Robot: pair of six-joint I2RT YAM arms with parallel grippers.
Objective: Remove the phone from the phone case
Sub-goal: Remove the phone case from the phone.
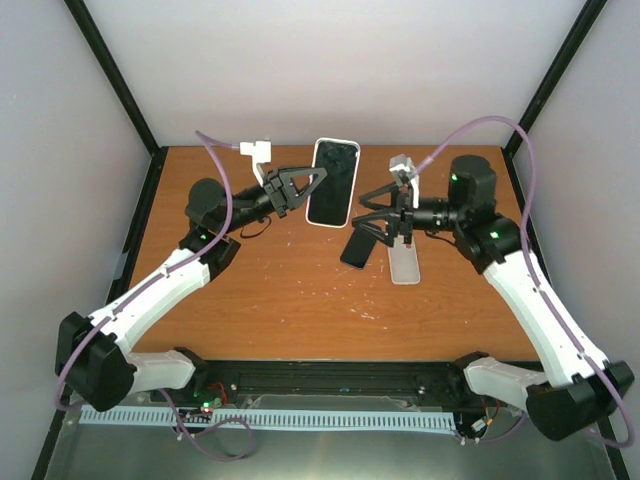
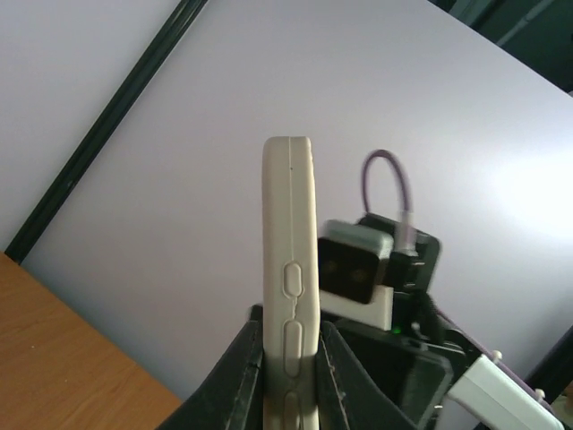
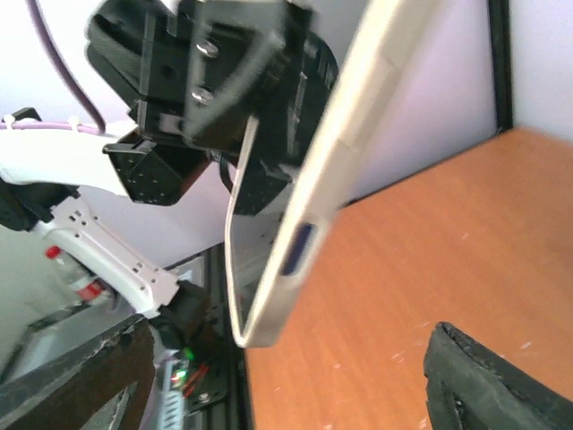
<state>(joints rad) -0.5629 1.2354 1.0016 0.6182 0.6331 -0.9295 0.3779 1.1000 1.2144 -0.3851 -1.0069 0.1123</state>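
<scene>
Between the left fingers (image 2: 235, 381), clamped narrow, stands the white phone case (image 2: 288, 269), dark phone (image 1: 334, 178) inside; right fingers (image 3: 488, 381) gape wide, empty, beside its free edge, above the table (image 3: 430, 260).

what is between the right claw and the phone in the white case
nothing visible. in the right wrist view the open right claw faces the side edge of the black phone in its white plastic case across bare air. the left claw grips that case from the far side, not in between.
</scene>
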